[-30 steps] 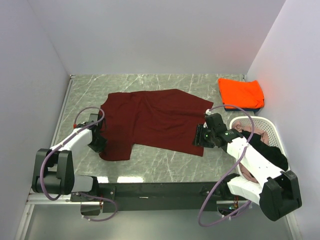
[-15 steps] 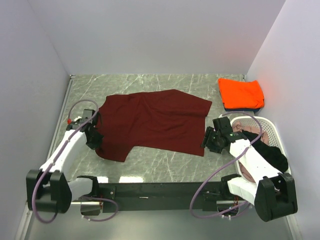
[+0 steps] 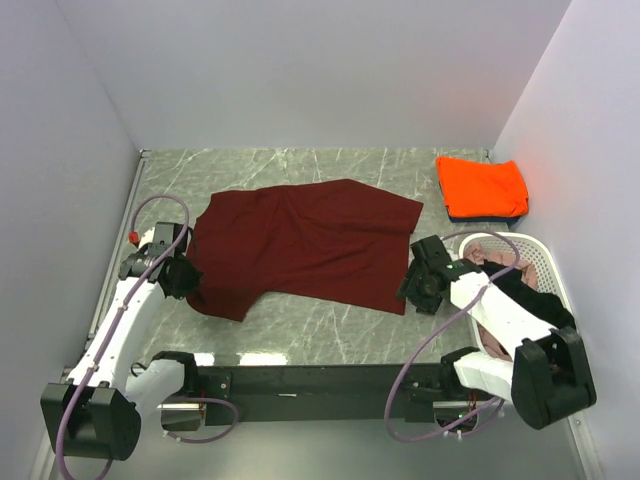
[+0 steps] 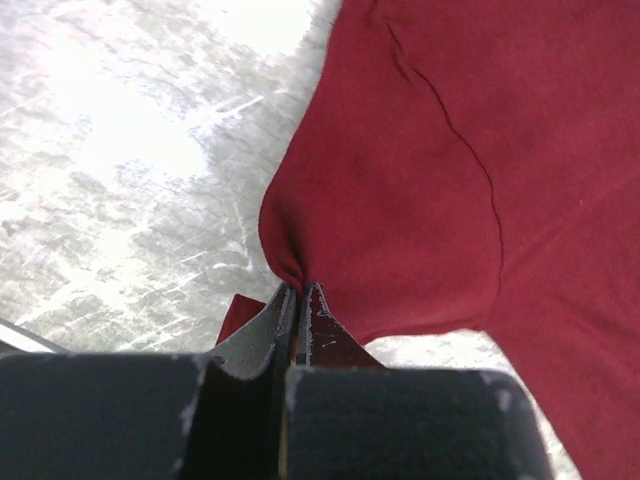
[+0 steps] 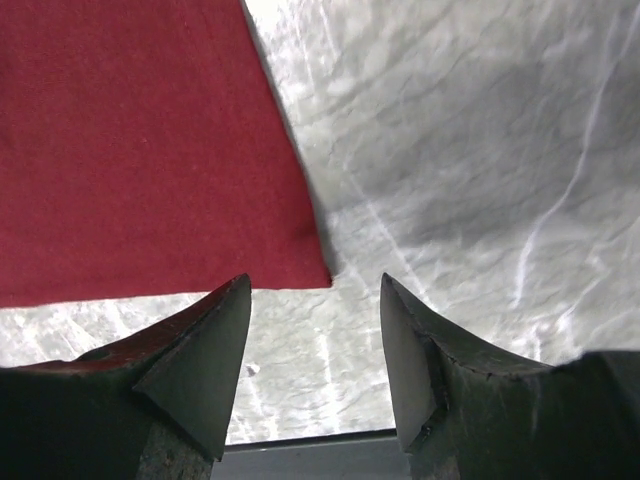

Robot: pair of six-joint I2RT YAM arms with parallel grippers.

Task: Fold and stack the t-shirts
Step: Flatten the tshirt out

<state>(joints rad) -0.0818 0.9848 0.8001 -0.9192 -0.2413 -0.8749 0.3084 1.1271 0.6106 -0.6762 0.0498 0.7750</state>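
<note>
The dark maroon t-shirt [image 3: 305,240] lies spread on the marble table; it also shows in the left wrist view [image 4: 450,180] and in the right wrist view [image 5: 140,150]. My left gripper [image 3: 183,278] is shut on its left edge, and the cloth bunches at the fingertips [image 4: 298,290]. My right gripper [image 3: 413,290] is open and empty, just off the shirt's near right corner [image 5: 318,272]. A folded bright orange t-shirt [image 3: 482,185] rests on a dark blue one [image 3: 480,215] at the far right. Black [image 3: 535,303] and pale pink [image 3: 488,258] shirts lie in the basket.
A white perforated basket [image 3: 540,255] stands at the right edge beside my right arm. Grey walls enclose the table on the left, back and right. Bare marble [image 3: 330,325] lies between the shirt and the black front rail [image 3: 320,380].
My left gripper has lifted the shirt's left edge, stretching the cloth. My right gripper has come down lower, open, by the near right corner.
</note>
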